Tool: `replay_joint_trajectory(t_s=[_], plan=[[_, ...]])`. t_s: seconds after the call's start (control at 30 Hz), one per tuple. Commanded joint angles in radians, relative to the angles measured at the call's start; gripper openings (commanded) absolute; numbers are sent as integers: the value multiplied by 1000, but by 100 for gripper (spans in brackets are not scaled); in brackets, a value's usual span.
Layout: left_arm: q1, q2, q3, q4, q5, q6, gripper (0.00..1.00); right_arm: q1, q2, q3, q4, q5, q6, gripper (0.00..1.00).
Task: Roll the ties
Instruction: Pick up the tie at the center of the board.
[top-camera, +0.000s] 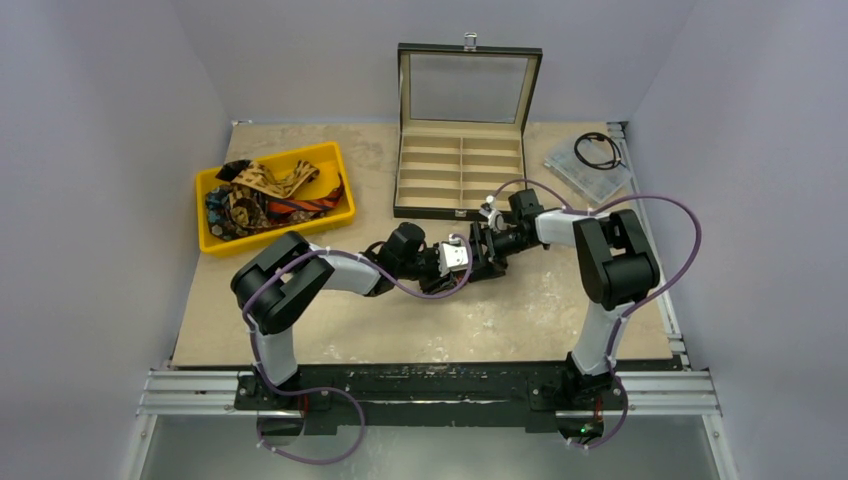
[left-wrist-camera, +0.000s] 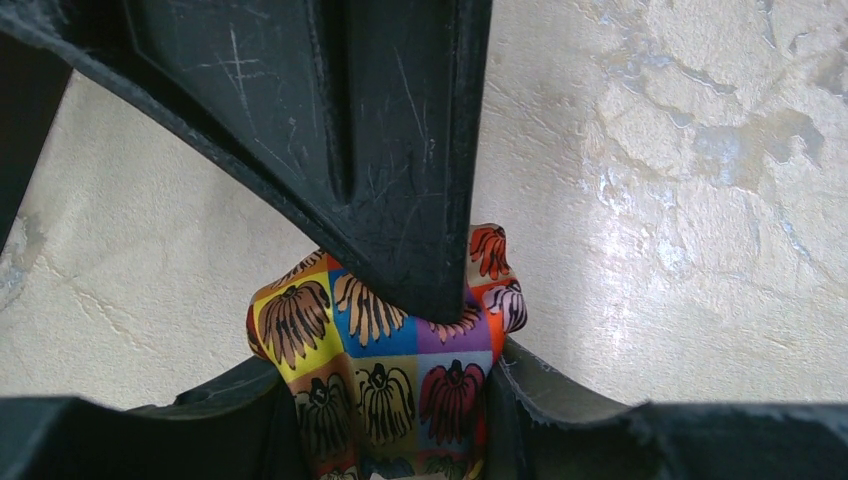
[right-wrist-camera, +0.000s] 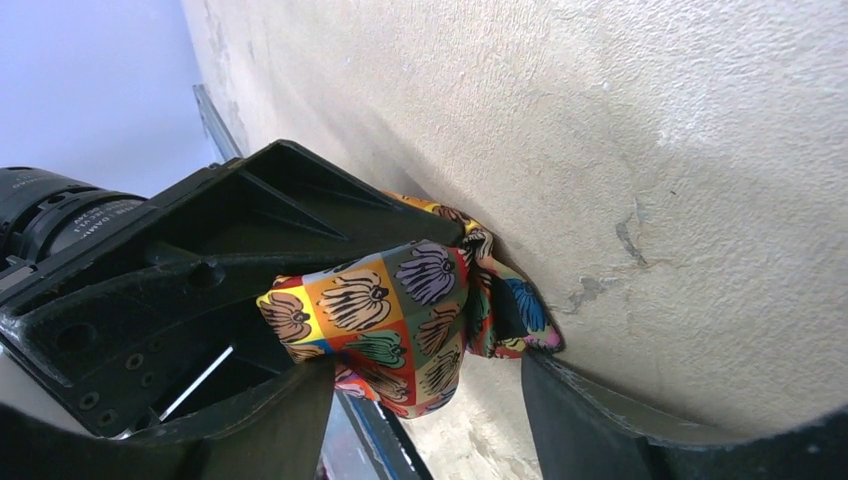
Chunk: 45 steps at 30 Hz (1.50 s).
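Two robot arms are meeting at the middle of a pale tabletop (top-camera: 400, 325), both working on one multicoloured floral tie (right-wrist-camera: 390, 300). The tie is lying bunched into a small lump on the surface rather than wound into a neat coil. The left hand (left-wrist-camera: 390, 400) is gripping the lump, its two fingers pressing the fabric from both sides. The right hand (right-wrist-camera: 425, 405) is straddling the same lump with its fingers apart. A sliver of tabletop is showing beside one finger, so it is not gripping. The other ties (top-camera: 270, 195) are lying tangled and unrolled in a yellow bin (top-camera: 201, 215) at the left. A compartment box (top-camera: 460, 212) is standing open behind the arms, with no tie showing in it. Judging from this, the task is only beginning: the first roll is underway and the others are waiting.
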Motion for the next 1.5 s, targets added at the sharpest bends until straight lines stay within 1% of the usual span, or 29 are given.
replay_joint_trajectory(t_s=[0.0,0.1,0.17,0.2,0.23,0.37,0.53,0.6,0.67,0.7,0.77,0.8,0.9,0.93,0.97,1.0,1.03,1.07,1.1,1.13,1.17,1.3,1.37,1.4,1.43,1.47], plan=[[-16,40,-27,-139,-7,9,0,-18,-52,48,-117,79,-98,72],[-15,42,-29,-149,-5,7,0,-51,-76,57,-183,111,-133,83],[-14,45,-29,-151,-4,5,0,-64,-84,54,-202,131,-146,86],[-14,47,-28,-151,-5,1,0,-64,-84,49,-196,150,-145,90],[-14,49,-26,-150,-1,-1,0,-65,-83,40,-170,163,-132,97],[-14,55,-21,-151,7,-5,0,-45,-35,-5,11,155,9,98],[-11,45,-20,-165,5,4,0,17,26,6,100,79,67,98],[-10,43,-22,-166,4,5,0,25,24,-1,140,46,100,93],[-8,43,-23,-166,5,4,0,25,16,-7,153,24,107,85],[-9,43,-23,-166,6,4,0,25,10,-10,151,18,101,79],[-8,45,-21,-165,7,5,0,25,-15,-20,152,0,97,62],[-9,46,-20,-163,5,4,0,25,-28,-25,152,-3,95,55],[-8,49,-13,-163,5,1,0,25,-51,-33,151,-12,95,41],[-9,50,-13,-164,5,2,0,25,-53,-34,150,-17,93,39],[-9,51,-11,-163,5,1,0,25,-53,-35,144,-22,87,38],[-8,53,-11,-163,4,0,0,25,-52,-33,132,-27,78,39],[-8,53,-11,-163,5,-2,0,24,-50,-30,118,-34,70,46],[-5,53,-10,-163,6,-4,0,24,-46,-27,91,-37,56,57],[-3,53,-13,-163,9,-6,0,25,-44,-24,75,-38,40,64],[-3,53,-14,-163,10,-7,0,25,-45,-25,70,-42,29,65],[0,53,-15,-164,10,-8,0,25,-48,-29,69,-46,24,61],[4,52,-18,-164,15,-9,0,23,-51,-38,89,-51,27,34],[5,52,-17,-163,20,-12,0,23,-48,-33,99,-45,29,8],[6,51,-17,-163,22,-12,0,23,-47,-29,96,-39,29,0],[6,48,-17,-161,23,-16,4,23,-44,-24,89,-33,24,0],[8,44,-18,-157,25,-21,13,22,-42,-20,82,-28,16,0]])
